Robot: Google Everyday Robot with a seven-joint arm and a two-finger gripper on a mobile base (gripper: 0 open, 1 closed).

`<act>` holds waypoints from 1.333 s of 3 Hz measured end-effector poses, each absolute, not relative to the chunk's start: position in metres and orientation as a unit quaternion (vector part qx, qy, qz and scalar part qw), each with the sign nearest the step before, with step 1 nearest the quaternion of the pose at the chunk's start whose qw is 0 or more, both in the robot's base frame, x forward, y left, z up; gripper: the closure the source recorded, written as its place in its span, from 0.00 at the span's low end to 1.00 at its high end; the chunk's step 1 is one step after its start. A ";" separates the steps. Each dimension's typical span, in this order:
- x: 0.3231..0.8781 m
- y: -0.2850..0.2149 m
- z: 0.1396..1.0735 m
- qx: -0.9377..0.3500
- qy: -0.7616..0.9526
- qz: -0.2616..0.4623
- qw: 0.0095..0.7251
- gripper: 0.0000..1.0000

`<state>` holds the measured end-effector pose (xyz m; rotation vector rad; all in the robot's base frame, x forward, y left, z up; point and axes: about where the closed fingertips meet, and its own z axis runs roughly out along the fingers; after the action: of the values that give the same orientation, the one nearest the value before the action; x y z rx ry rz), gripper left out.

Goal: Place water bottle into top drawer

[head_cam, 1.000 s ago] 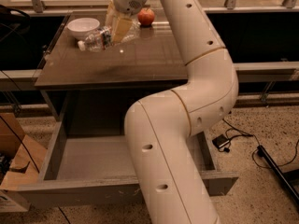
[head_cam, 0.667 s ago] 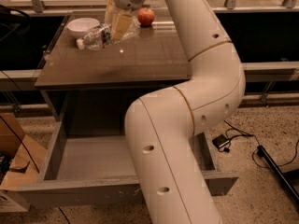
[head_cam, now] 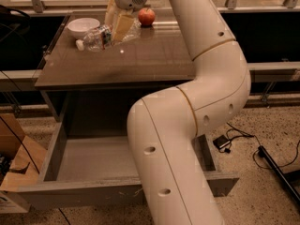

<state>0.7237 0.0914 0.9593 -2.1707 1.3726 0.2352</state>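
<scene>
The water bottle (head_cam: 95,38) is clear, with its white cap pointing left, and lies tilted at the back left of the brown table (head_cam: 154,55). My gripper (head_cam: 117,23) reaches down from above, and its tan fingers (head_cam: 123,26) are closed around the bottle's right end. The bottle looks slightly raised off the tabletop. The top drawer (head_cam: 89,161) stands pulled out below the table, with its grey inside bare and its scratched front panel nearest the camera. My white arm crosses in front of the drawer's right half.
A white bowl (head_cam: 83,26) sits just behind the bottle, and a red apple (head_cam: 146,16) sits at the table's back edge. A cardboard box (head_cam: 16,161) stands on the floor left of the drawer. Cables (head_cam: 234,142) lie on the floor at the right.
The gripper and the bottle have shifted slightly to the right and up together. The bowl, apple and drawer have not moved.
</scene>
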 end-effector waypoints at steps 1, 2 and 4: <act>0.724 0.092 0.958 -0.809 0.512 0.088 0.276 1.00; 0.727 0.094 0.957 -0.808 0.512 0.085 0.278 1.00; 0.757 0.109 0.912 -0.808 0.530 0.061 0.250 1.00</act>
<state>0.7568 0.1086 0.9119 -2.1994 1.4421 0.1656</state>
